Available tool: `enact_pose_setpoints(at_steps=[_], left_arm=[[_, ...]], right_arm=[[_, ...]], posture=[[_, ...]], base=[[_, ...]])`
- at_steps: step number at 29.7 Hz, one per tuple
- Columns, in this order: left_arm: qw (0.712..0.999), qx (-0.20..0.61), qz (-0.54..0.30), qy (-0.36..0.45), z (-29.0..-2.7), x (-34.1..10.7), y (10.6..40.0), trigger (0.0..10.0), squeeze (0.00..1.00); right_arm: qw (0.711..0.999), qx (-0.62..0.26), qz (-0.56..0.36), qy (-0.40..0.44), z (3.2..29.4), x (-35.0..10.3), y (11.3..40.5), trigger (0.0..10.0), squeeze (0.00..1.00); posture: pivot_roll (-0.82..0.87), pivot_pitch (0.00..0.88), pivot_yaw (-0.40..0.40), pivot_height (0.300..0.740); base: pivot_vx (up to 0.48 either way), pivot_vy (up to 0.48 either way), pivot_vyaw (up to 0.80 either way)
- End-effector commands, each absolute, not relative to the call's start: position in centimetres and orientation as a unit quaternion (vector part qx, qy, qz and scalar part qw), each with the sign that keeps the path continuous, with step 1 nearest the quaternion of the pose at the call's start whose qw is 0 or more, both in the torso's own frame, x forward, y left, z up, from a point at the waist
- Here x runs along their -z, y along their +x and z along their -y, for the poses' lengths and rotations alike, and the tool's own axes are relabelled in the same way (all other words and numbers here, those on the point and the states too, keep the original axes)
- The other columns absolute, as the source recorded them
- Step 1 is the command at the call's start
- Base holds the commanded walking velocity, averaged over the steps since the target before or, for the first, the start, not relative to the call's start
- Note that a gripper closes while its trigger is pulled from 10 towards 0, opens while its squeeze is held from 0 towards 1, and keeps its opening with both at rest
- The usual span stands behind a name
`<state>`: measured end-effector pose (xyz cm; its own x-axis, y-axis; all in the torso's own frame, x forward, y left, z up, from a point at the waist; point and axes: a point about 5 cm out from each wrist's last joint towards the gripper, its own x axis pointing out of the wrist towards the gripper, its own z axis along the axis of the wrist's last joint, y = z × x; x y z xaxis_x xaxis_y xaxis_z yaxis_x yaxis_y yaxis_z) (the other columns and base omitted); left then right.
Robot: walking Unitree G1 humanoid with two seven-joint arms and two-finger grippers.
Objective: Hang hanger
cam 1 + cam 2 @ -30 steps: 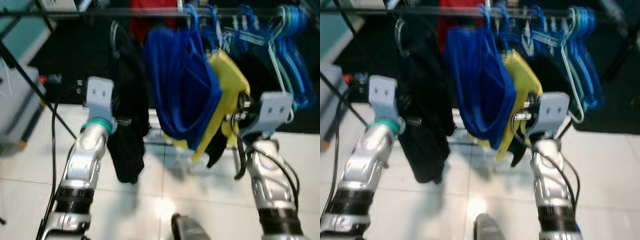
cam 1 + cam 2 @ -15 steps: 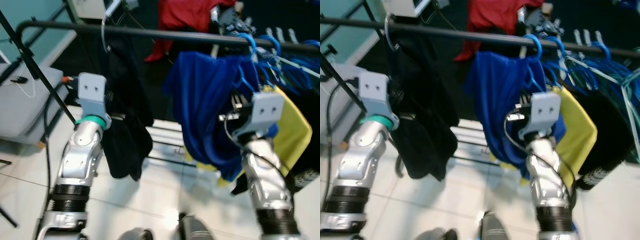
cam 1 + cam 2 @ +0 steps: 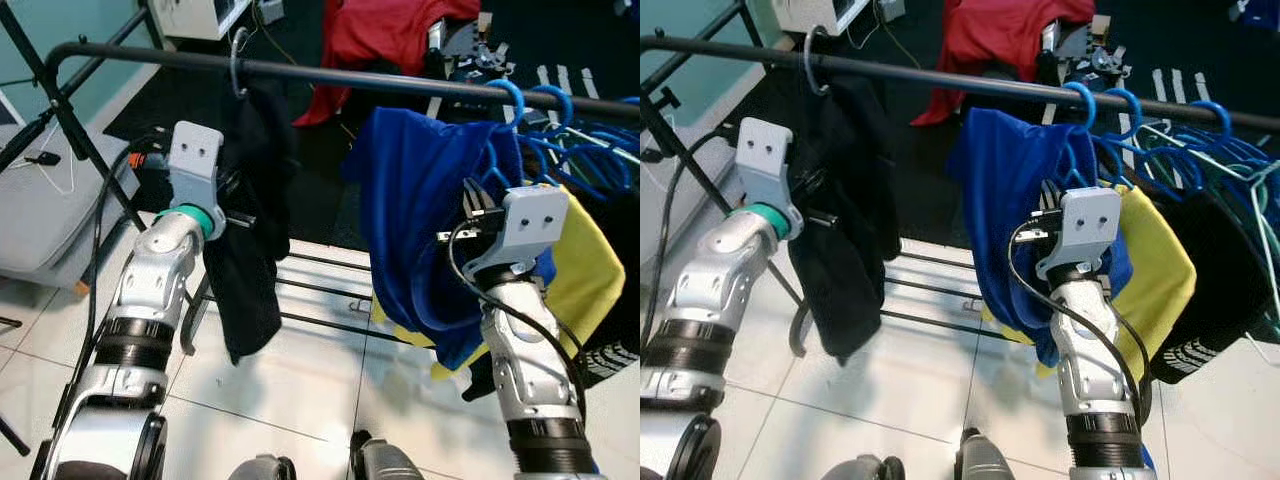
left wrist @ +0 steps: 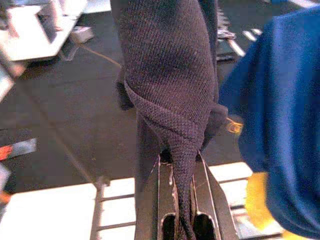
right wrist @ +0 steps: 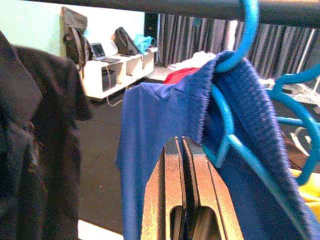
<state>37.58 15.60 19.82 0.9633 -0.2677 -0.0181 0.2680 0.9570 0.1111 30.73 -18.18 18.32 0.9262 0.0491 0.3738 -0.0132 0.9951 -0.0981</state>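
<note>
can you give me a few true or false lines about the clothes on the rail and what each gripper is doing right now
1. The left gripper is shut on a fold of the black garment. True.
2. The blue garment lies on the floor. False: it hangs from a blue hanger hooked over the black rail.
3. The right gripper holds a yellow garment. False: its fingers are shut with nothing between them, beside the blue garment.
4. A red garment lies behind the rail. True.
</note>
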Motion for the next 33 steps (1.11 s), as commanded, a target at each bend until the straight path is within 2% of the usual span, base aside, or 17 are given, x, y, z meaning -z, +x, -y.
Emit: enact_pose_setpoints(at_steps=[1,8,9,10,11,17,18,20,22,23,24,25,26,27,30,32,33], left_arm=[[0.988,0.141,0.014,0.056,-15.6,-20.4,37.7,10.0,0.00],[0.993,0.114,-0.007,0.034,-15.2,-19.6,38.7,10.0,0.00],[0.995,0.098,-0.011,0.030,-15.6,-19.2,38.6,10.0,0.49],[0.995,0.098,-0.011,0.030,-15.6,-19.2,38.6,10.0,0.49],[0.996,0.087,-0.016,0.020,-16.2,-18.7,38.4,10.0,1.00],[0.996,0.089,0.000,0.004,-17.8,-18.1,36.8,10.0,1.00],[0.989,0.139,0.030,-0.027,-17.6,-19.0,35.6,10.0,1.00],[0.989,0.139,0.030,-0.027,-17.6,-19.0,35.6,10.0,1.00],[0.976,0.207,0.045,-0.048,-17.6,-19.8,33.8,10.0,1.00],[0.952,0.296,0.051,-0.051,-17.4,-20.9,31.1,10.0,0.00],[0.952,0.296,0.051,-0.051,-17.4,-20.9,31.1,10.0,0.00],[0.925,0.374,0.042,-0.048,-17.4,-21.7,28.2,10.0,0.00],[0.925,0.374,0.042,-0.048,-17.4,-21.7,28.2,10.0,0.00],[0.906,0.420,0.027,-0.041,-17.3,-22.0,26.3,10.0,0.00],[0.900,0.434,0.018,-0.026,-17.7,-22.2,25.0,10.0,0.00],[0.916,0.400,0.023,-0.015,-18.4,-22.3,25.2,10.0,0.00],[0.940,0.339,0.041,-0.003,-19.0,-22.2,26.3,10.0,0.00]], right_arm=[[0.981,-0.016,0.189,-0.041,18.1,-18.1,30.6,10.0,0.00],[0.981,-0.017,0.190,-0.038,17.7,-18.1,30.5,10.0,0.00],[0.981,-0.016,0.189,-0.037,17.8,-18.0,30.4,10.0,0.00],[0.981,-0.016,0.189,-0.037,17.8,-18.0,30.4,10.0,0.00],[0.982,-0.014,0.187,-0.036,17.9,-18.0,30.3,10.0,0.00],[0.982,-0.014,0.184,-0.036,18.1,-17.8,30.2,10.0,0.00],[0.982,-0.015,0.184,-0.036,18.1,-17.9,30.2,10.0,0.00],[0.982,-0.015,0.184,-0.036,18.1,-17.9,30.2,10.0,0.00],[0.982,-0.016,0.184,-0.036,18.0,-17.9,30.3,10.0,0.00],[0.982,-0.020,0.183,-0.034,17.9,-17.9,30.4,10.0,0.00],[0.982,-0.020,0.183,-0.034,17.9,-17.9,30.4,10.0,0.00],[0.983,-0.025,0.181,-0.033,17.6,-17.8,30.5,10.0,0.00],[0.983,-0.025,0.181,-0.033,17.6,-17.8,30.5,10.0,0.00],[0.983,-0.028,0.180,-0.032,17.4,-17.7,30.5,10.0,0.00],[0.983,-0.031,0.179,-0.031,17.3,-17.6,30.5,10.0,0.00],[0.983,-0.031,0.179,-0.030,17.2,-17.6,30.5,10.0,0.00],[0.983,-0.029,0.178,-0.031,17.2,-17.5,30.4,10.0,0.00]], posture=[[-0.11,0.088,0.100,0.740],[-0.12,0.093,0.108,0.740],[-0.12,0.097,0.110,0.740],[-0.12,0.097,0.110,0.740],[-0.12,0.100,0.108,0.740],[-0.11,0.104,0.102,0.740],[-0.11,0.104,0.097,0.740],[-0.11,0.104,0.097,0.740],[-0.09,0.107,0.096,0.740],[-0.07,0.112,0.090,0.740],[-0.07,0.112,0.090,0.740],[-0.06,0.113,0.089,0.740],[-0.06,0.113,0.089,0.740],[-0.06,0.113,0.089,0.740],[-0.05,0.117,0.089,0.740],[-0.05,0.116,0.086,0.740],[-0.05,0.115,0.085,0.740]], base=[[0.000,0.000,0.00],[0.000,0.000,0.00],[0.000,0.000,0.00],[0.000,0.000,0.00],[0.000,0.000,0.00],[0.000,0.000,0.00],[0.000,0.000,0.00],[0.000,0.000,0.00],[0.000,0.000,0.00],[0.000,0.000,0.00],[0.000,0.000,0.00],[0.000,0.000,0.00],[0.000,0.000,0.00],[0.000,0.000,0.00],[0.000,0.000,0.00],[0.000,0.000,0.00],[0.000,0.000,0.00]])
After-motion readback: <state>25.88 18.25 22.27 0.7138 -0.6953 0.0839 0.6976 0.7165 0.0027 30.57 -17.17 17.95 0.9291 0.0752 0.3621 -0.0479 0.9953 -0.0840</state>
